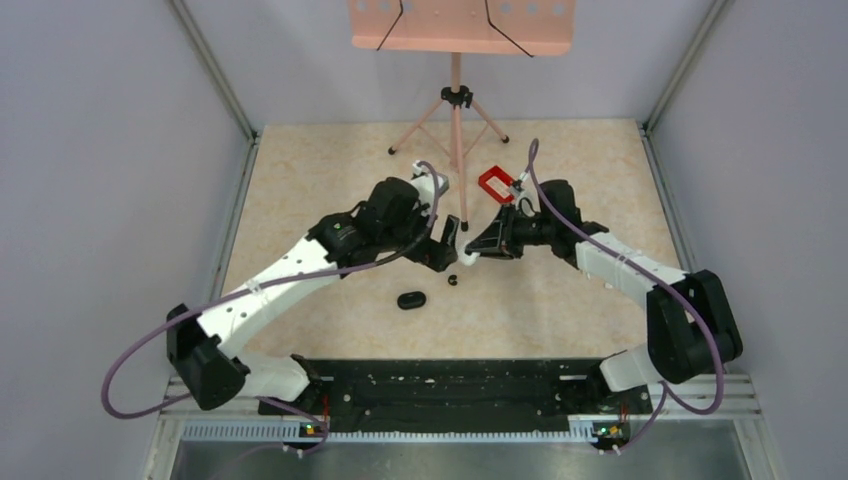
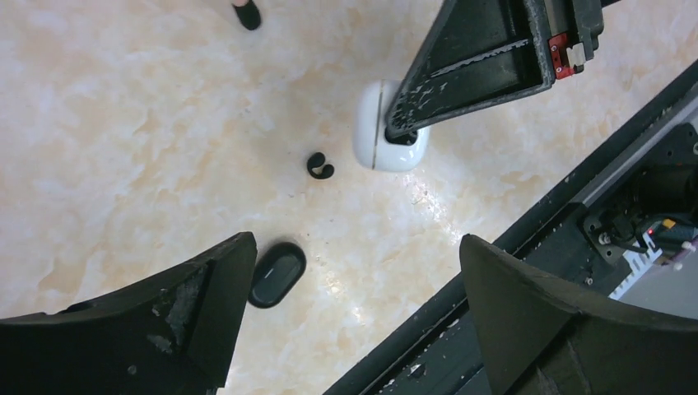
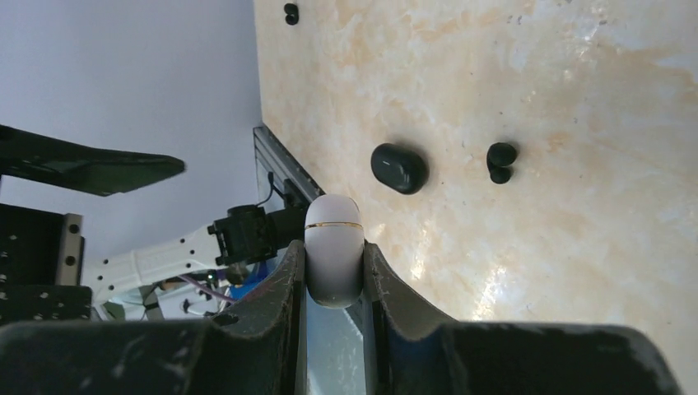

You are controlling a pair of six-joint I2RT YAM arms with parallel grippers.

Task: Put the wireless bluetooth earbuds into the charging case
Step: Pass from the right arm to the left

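Note:
The charging case (image 1: 410, 299) is a glossy black oval lying flat on the marbled table, also in the left wrist view (image 2: 277, 274) and the right wrist view (image 3: 399, 167). One tiny black earbud (image 1: 453, 280) lies loose to its right, apart from it (image 2: 319, 166) (image 3: 500, 160). My left gripper (image 2: 355, 247) is open and empty, hovering above the table with the case just beside its left finger. My right gripper (image 3: 333, 263) is shut on a small white rounded object (image 3: 333, 247) with a thin gold seam, held above the table near the earbud (image 2: 374, 132).
A red rectangular frame (image 1: 495, 185) lies behind the right gripper. A pink music stand (image 1: 457, 100) stands at the back, its black feet showing (image 2: 245, 12). The black base rail (image 1: 440, 385) runs along the near edge. The two grippers are close together at mid-table.

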